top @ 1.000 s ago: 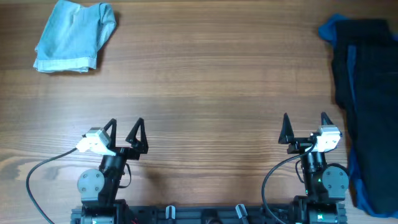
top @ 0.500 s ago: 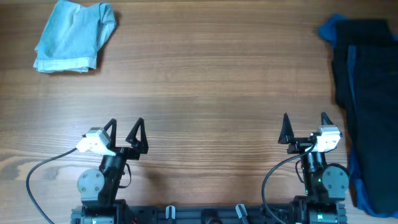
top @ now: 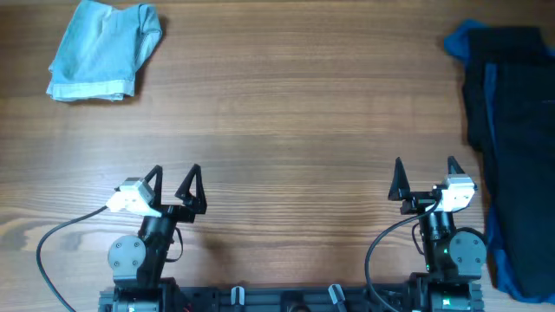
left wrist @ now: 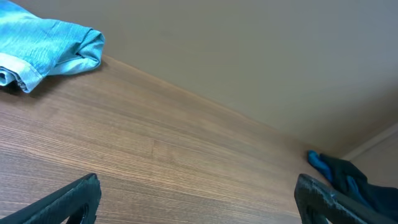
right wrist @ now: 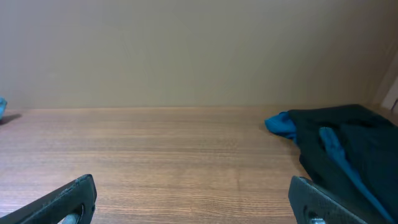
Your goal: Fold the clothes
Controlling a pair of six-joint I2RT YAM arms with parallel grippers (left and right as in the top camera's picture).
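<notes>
left, right jaws wide, empty | dark clothes (top: 512,130) right edge | blue garment (top: 104,48) far-left

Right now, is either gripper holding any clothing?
No, the left gripper and right gripper both stand open and empty.

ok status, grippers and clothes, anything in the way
Left gripper open, empty; right gripper open, empty, both near their bases. Light blue garment far left, dark blue garment heaped along right edge, neither held. Nothing in the way.
</notes>
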